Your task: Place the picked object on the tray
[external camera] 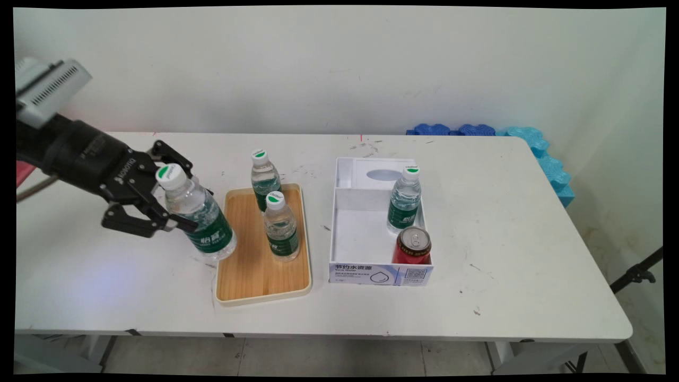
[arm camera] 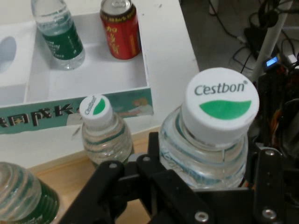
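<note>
At tray's (external camera: 262, 278) left edge, end effector (external camera: 177, 199) grasping tilted bottle (external camera: 199, 215), cap up-left.

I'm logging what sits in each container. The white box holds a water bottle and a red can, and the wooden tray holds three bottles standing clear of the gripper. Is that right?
Not quite. The white box does hold a water bottle and a red can, but only two bottles stand free on the wooden tray. The third bottle is tilted at the tray's left edge in the gripper, as the main view shows.
</note>
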`<state>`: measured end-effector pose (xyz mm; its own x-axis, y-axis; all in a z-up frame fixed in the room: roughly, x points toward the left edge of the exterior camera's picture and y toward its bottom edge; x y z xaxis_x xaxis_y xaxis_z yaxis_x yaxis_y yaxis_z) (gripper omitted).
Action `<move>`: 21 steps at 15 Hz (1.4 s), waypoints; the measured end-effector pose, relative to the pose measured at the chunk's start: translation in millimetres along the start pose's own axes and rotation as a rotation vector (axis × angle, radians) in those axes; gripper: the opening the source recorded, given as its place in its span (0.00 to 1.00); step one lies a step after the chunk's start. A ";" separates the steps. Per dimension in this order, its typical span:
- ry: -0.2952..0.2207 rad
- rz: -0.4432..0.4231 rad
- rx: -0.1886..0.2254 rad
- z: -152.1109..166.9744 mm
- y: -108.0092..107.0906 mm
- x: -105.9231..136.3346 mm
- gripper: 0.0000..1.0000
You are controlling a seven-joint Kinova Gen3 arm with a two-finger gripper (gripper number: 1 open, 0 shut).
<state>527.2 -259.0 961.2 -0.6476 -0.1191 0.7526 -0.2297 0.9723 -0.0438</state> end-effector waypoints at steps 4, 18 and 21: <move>-0.015 -0.004 0.014 22.9 -12.3 -24.9 0.00; -0.061 -0.088 0.053 74.7 -31.8 -71.3 0.00; -0.063 -0.098 0.057 81.9 -32.9 -75.5 0.00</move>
<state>524.2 -298.4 852.1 -0.6637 -0.2276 0.7125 -0.3345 0.9423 -0.0107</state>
